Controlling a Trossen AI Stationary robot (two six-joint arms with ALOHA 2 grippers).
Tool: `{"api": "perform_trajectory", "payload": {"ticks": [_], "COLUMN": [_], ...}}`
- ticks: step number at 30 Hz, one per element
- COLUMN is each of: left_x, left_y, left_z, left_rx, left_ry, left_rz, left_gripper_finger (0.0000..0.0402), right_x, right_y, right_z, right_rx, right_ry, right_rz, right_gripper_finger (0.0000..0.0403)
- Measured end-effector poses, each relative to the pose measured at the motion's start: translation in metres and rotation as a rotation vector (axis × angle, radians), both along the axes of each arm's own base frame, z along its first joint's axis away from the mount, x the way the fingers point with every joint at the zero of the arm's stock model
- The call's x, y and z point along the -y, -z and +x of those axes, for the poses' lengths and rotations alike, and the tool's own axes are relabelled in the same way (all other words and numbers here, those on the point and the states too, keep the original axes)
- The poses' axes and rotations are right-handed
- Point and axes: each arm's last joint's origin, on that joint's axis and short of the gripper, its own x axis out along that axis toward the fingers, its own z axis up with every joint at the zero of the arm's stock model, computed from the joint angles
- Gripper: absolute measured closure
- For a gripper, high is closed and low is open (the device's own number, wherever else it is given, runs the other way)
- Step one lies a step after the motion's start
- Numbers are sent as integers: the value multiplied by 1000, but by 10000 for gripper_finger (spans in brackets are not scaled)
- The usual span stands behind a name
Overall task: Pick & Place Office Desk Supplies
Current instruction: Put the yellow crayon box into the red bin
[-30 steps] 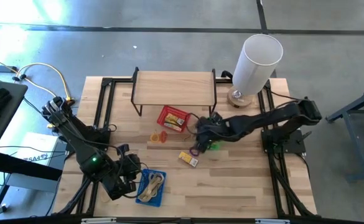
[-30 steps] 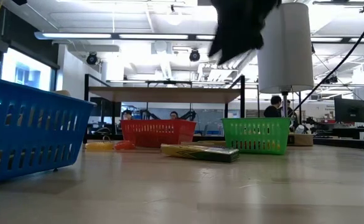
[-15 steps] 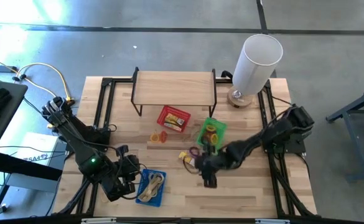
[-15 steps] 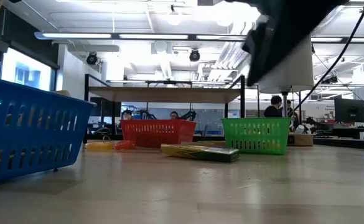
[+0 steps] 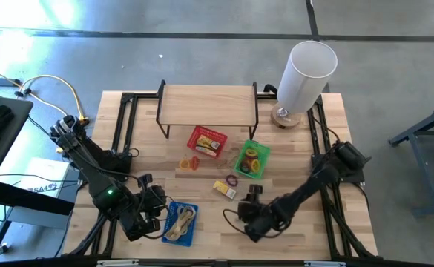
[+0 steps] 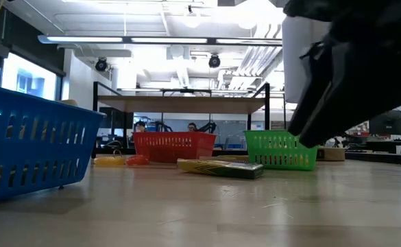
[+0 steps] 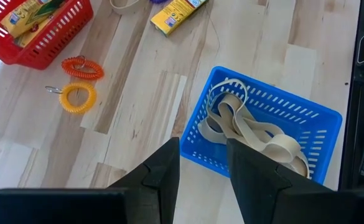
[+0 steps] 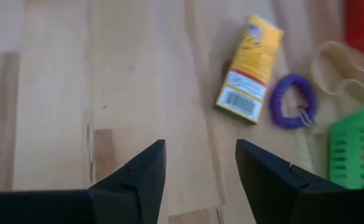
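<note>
We see the right gripper (image 8: 197, 180), fingers apart and empty, facing the yellow block (image 8: 250, 68) (likely next), left gripper (image 7: 203, 177) parted over blue basket (image 7: 322, 115).

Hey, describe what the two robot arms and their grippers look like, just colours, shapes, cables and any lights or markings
Both arms are dark, near-black, jointed links. The left arm shows a small green light on one joint, and yellow and white cables loop near its base. The right arm has thin black cables alongside. The left gripper and right gripper each have two flat, dark, angular fingers. No markings are readable.
</note>
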Motion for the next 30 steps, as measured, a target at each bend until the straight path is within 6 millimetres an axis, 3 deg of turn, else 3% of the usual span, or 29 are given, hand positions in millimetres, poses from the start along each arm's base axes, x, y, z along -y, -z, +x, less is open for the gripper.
{"api": "perform_trajectory", "payload": {"ticks": [4, 14, 23, 30], "left_x": [0, -2, -8, -8], "left_y": [0, 0, -1, -1], "left_z": [0, 4, 10, 10], "left_rx": [2, 20, 23, 23], "left_ry": [-12, -35, -62, -61], "left_rz": [-8, -9, -10, -4], "left_gripper_finger": [277, 277, 277, 277], "right_x": [0, 14, 27, 35], "right_y": [19, 60, 87, 90], "right_z": [-16, -32, -22, -17], "right_rx": [108, 291, 364, 382], "right_ry": [91, 75, 153, 223], "right_rz": [-56, 91, 106, 133], "right_gripper_finger": [222, 222, 222, 222]}}
